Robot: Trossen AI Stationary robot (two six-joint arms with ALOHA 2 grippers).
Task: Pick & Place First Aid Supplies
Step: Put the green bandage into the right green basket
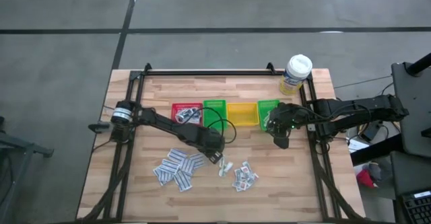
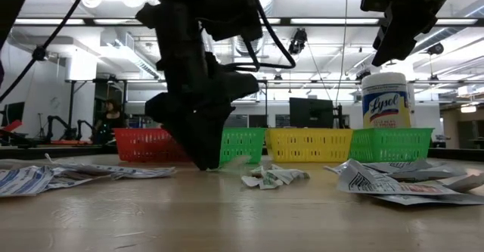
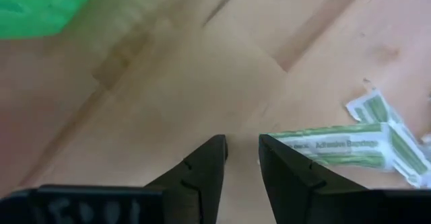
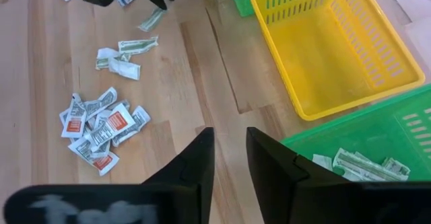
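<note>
Where the first aid supplies lie, we count three loose groups on the wooden table [image 1: 283,197]: a large heap of blue-printed packets [image 1: 178,169] toward the left, a small cluster of green-printed strips [image 1: 224,165] in the middle, and a pile of red-and-white squarish packets [image 1: 244,176] to its right. We also note a few packets [image 4: 360,163] already inside the right-hand green bin [image 1: 267,111].

Left gripper [image 1: 217,158]: low at the table surface, just beside the green-printed strips; its fingers stand slightly apart with nothing between them, one fingertip [image 3: 283,157] close against a green strip [image 3: 337,143].

Right gripper [image 1: 279,141]: raised above the table in front of the right green bin, fingers narrowly parted, grasping nothing.

Behind the packets we list four bins in a row: red bin [image 1: 186,112], green bin [image 1: 215,114], yellow bin [image 1: 242,114], then the right green bin. A white-capped bottle with yellow label [image 1: 296,74] stands at the far right corner.
</note>
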